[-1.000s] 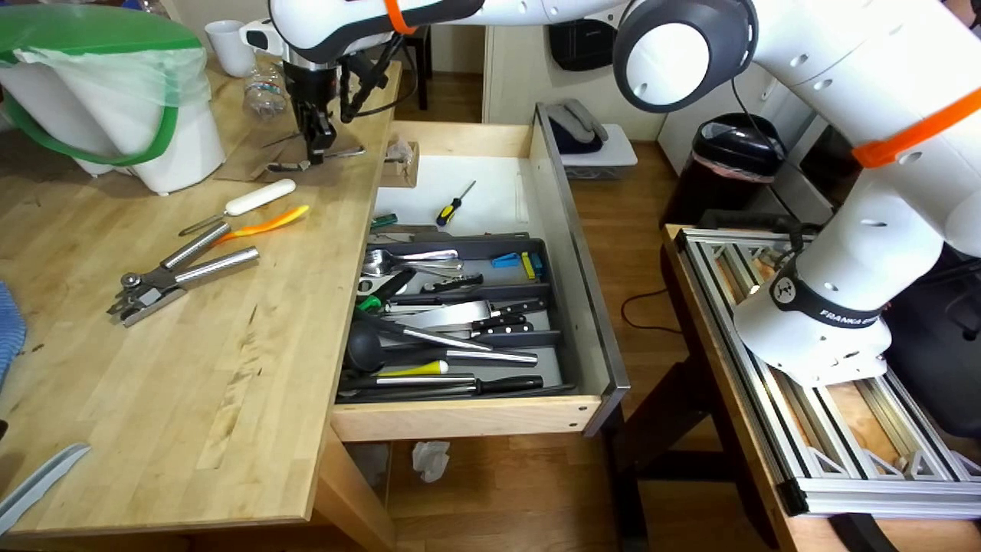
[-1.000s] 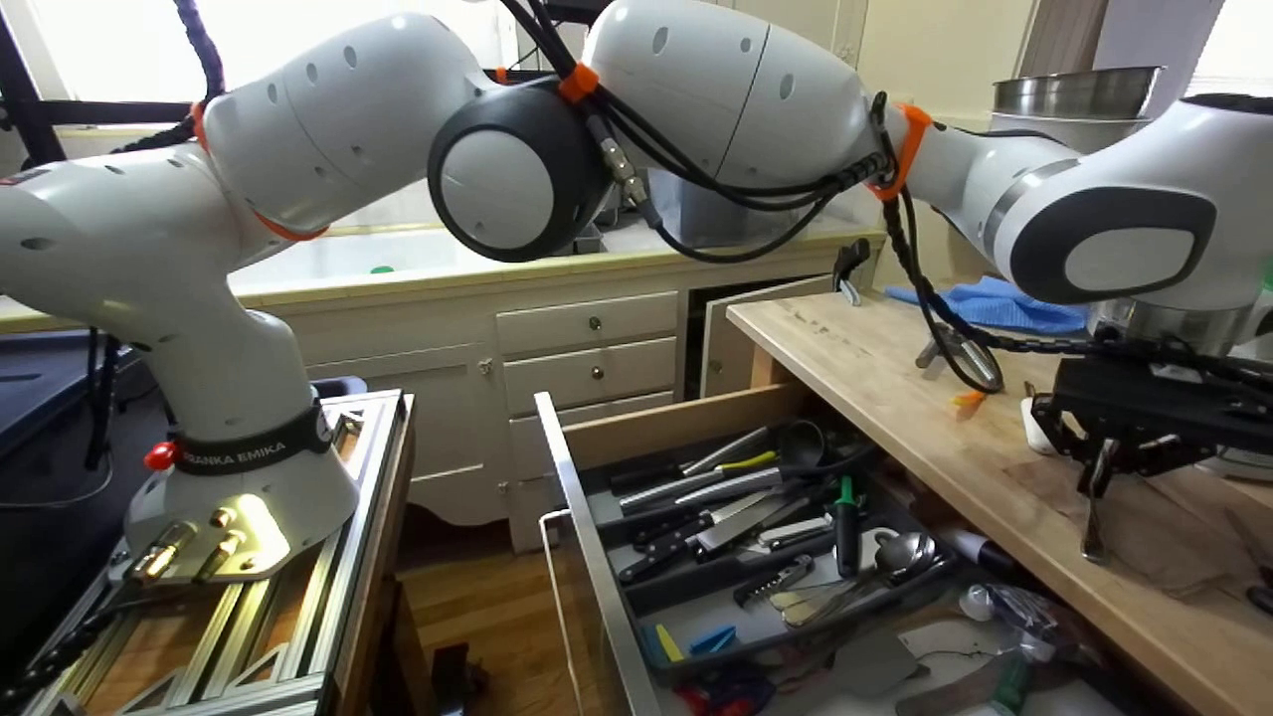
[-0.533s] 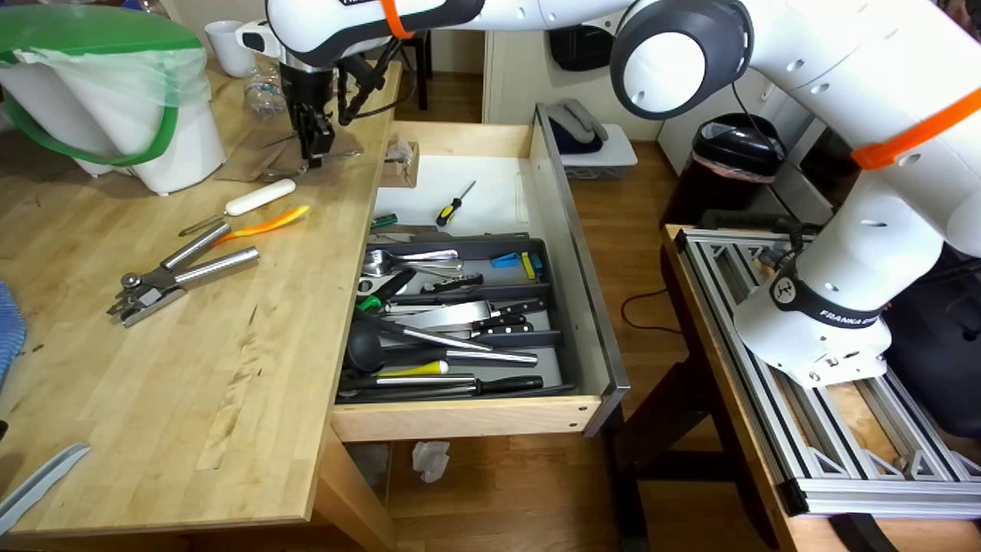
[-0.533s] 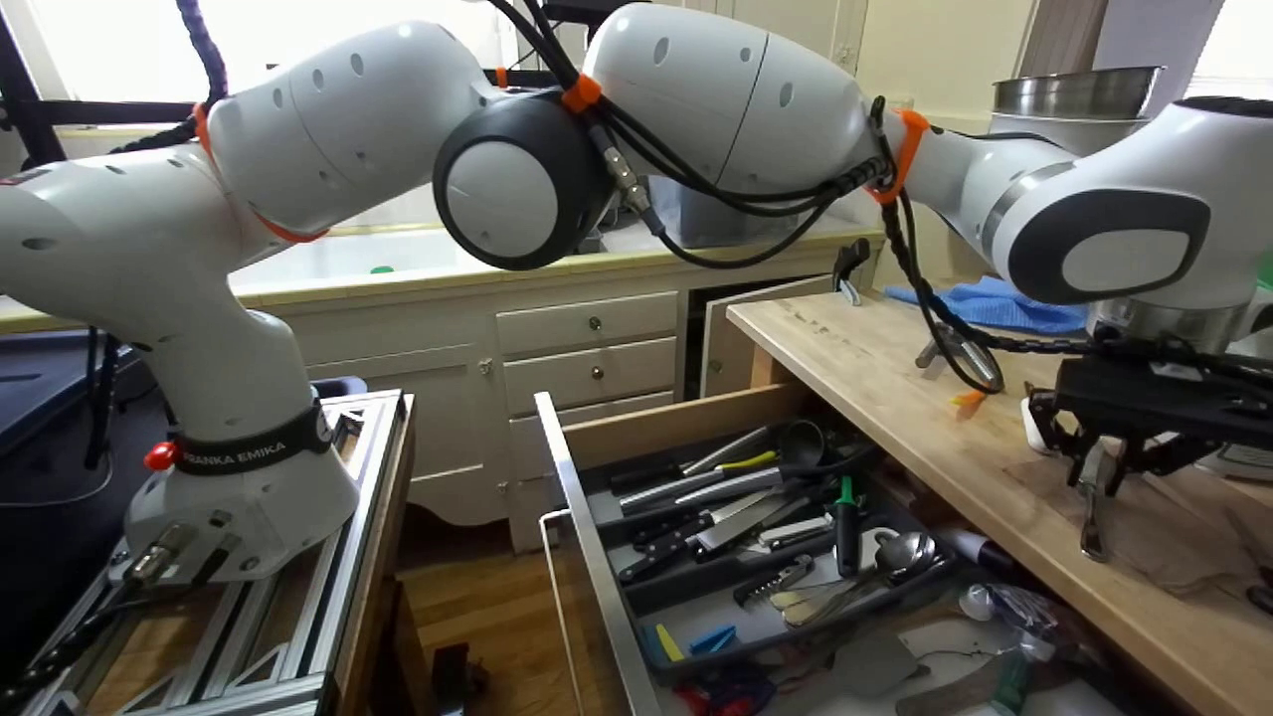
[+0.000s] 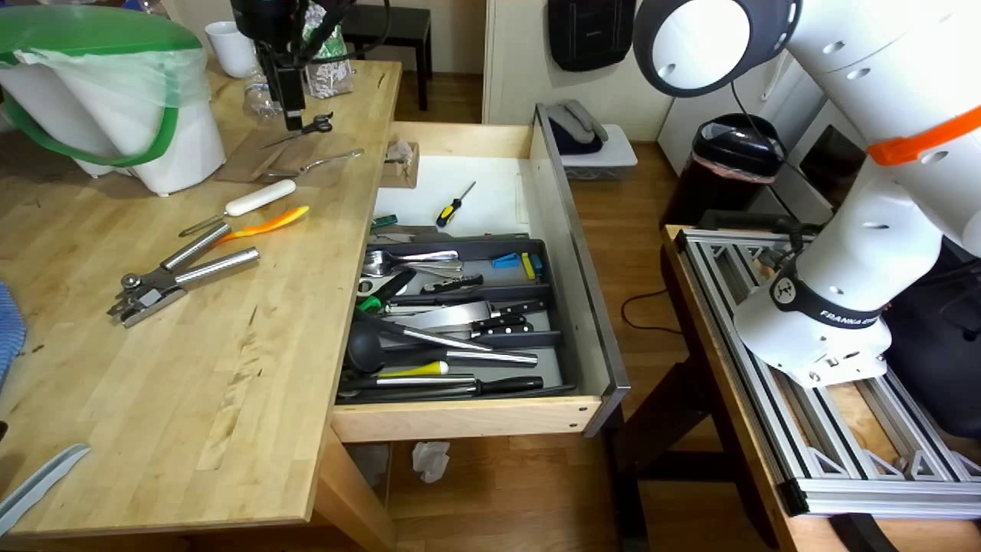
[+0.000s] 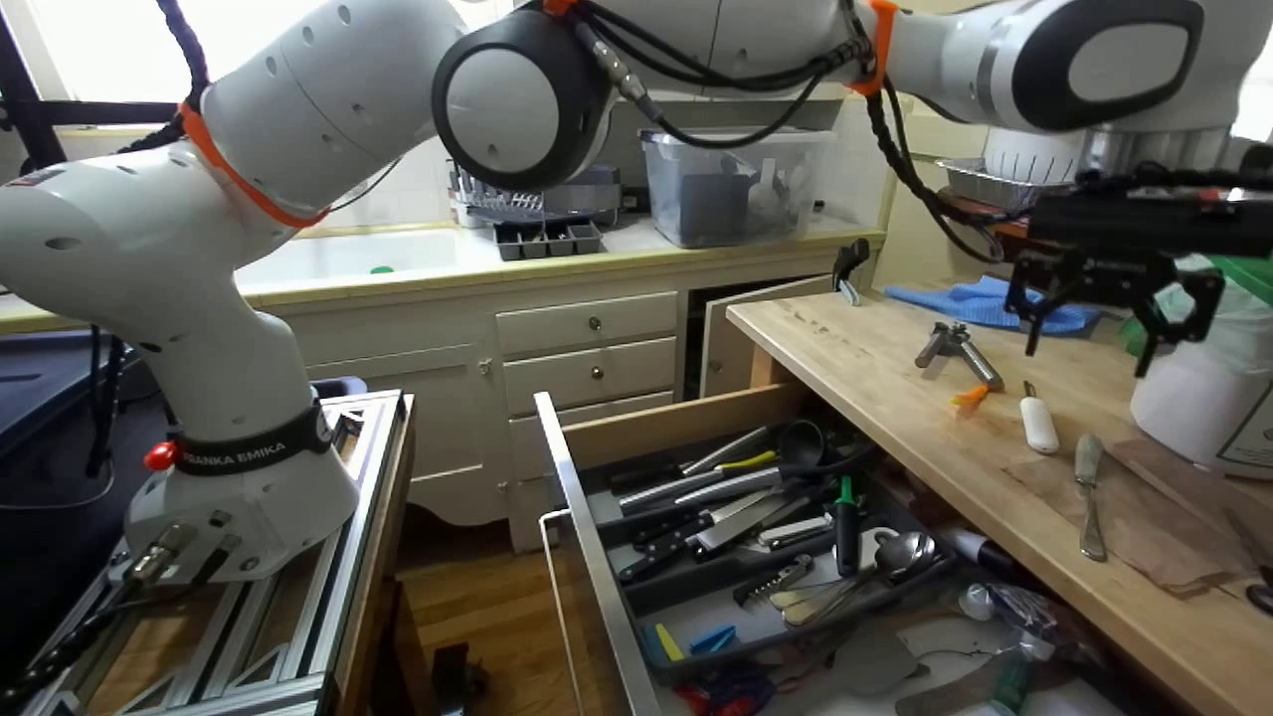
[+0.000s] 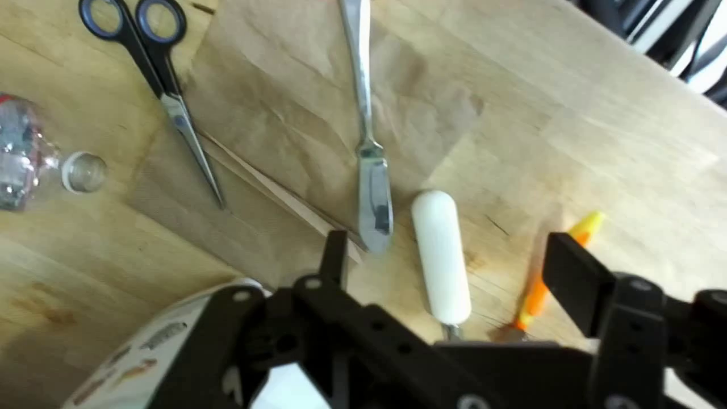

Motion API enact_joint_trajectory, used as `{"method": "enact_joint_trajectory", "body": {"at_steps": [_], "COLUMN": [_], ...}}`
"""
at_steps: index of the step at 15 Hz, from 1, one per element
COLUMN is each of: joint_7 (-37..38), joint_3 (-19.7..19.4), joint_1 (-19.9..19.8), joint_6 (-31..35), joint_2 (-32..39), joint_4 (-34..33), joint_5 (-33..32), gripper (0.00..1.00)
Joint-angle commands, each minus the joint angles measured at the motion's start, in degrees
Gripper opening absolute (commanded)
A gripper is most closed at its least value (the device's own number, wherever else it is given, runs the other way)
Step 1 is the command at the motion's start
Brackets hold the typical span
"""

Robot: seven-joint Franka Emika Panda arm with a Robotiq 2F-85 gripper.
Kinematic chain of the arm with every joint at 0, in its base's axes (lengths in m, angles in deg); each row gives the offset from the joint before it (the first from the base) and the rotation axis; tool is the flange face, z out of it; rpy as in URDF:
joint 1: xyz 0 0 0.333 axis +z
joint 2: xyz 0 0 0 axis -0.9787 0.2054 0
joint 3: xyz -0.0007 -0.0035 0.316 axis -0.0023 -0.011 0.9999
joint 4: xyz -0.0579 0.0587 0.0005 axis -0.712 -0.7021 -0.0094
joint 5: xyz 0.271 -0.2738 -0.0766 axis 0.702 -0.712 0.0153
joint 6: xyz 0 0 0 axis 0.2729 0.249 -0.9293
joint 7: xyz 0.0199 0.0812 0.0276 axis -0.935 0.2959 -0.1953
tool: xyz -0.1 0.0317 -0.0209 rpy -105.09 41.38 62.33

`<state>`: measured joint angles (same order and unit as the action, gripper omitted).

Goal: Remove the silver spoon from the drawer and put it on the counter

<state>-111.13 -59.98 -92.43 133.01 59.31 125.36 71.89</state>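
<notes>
One silver spreader (image 7: 370,149), on brown paper (image 7: 284,102) upon the tabletop (image 5: 161,399); one gripper (image 6: 1086,359), wide, empty, near the bucket (image 5: 123,107): best raised straight up before swinging.

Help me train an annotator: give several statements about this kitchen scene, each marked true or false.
1. The wide pale-wood drawer stands open. True.
2. The slim silver knife lies on the light-wood plank counter, partly over crumpled brown paper. True.
3. The black jaws grip the knife. False: they stand open, apart from it.
4. A shiny silver spoon lies in the dark grey divided tray. True.
5. The tray holds everything in the drawer. False: a yellow-and-black screwdriver lies outside it.
</notes>
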Motion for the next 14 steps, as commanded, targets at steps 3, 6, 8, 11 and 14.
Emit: {"method": "enact_joint_trajectory", "body": {"at_steps": [3,6,8,11,14], "joint_7": [6.17,8.95,7.87,7.88,7.88], "joint_3": [-1.67,-1.95,0.24,-0.61,-0.61], "joint_1": [7.58,9.74,8.53,9.28,9.27], "joint_6": [-5.93,-5.99,-4.53,-4.77,-4.76], "joint_2": [-8.54,-12.62,-16.47,-12.17,-11.7], "joint_4": [4.27,7.88,11.89,5.4,5.41], "joint_5": [-3.54,-4.08,-0.6,-2.24,-2.25], "gripper": [1.0,1.0,1.0,1.0,1.0]}}
